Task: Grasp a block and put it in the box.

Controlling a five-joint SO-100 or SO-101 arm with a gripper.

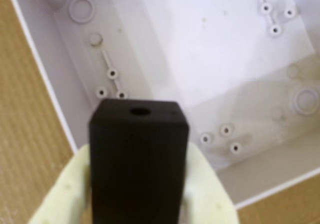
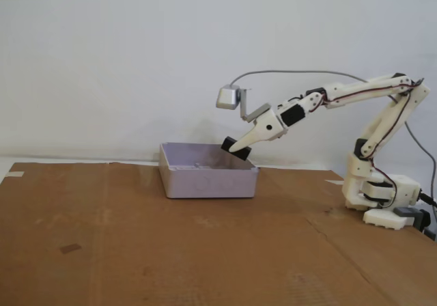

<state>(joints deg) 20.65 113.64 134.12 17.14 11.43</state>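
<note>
While the tool (image 2: pixel 235 146) pinched the block (image 1: pixel 139 159) by its sides over the box (image 2: pixel 205 182), it looked stiff and light.

White plastic arm (image 2: pixel 372 87) here, black motor blocks at the joints, thin red and dark wires running along the links. Chunky white base (image 2: pixel 382 197). A grey camera module (image 2: pixel 228 97) trails a grey cable. Pale cream claw (image 2: pixel 235 145), pointed fingers.

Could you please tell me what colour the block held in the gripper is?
Matte black; the block shows best in the wrist view, held between the gripper's pale fingers.
</note>
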